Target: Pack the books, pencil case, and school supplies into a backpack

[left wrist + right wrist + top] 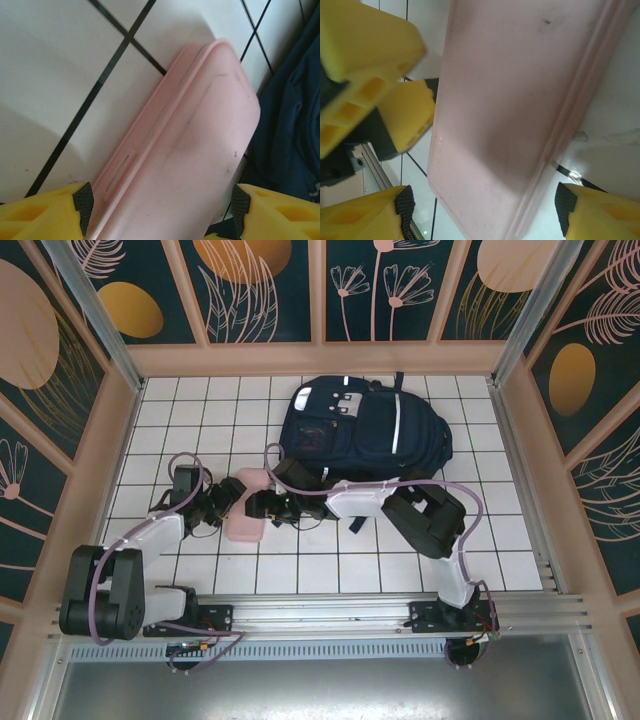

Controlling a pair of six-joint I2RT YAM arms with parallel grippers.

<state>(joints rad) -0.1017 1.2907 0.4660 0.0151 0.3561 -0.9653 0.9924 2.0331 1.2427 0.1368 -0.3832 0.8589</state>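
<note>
A pink pencil case (245, 517) lies on the white tiles in front of the navy-blue backpack (370, 430). My left gripper (224, 502) reaches it from the left and my right gripper (263, 506) from the right. In the left wrist view the left gripper (161, 210) stands open astride the pencil case (200, 150), with one pad at its ridged edge and a gap at the other pad. My right gripper (485, 210) is open around the other end of the pencil case (510, 100), and tile shows at both sides. The books and school supplies are out of view.
The left gripper's yellow fingers (370, 40) sit close beside the right gripper's. The backpack's dark fabric (295, 125) lies just past the case. Wooden walls (95, 470) ring the tiled table (330, 570), and a metal rail (330, 610) runs along the near edge.
</note>
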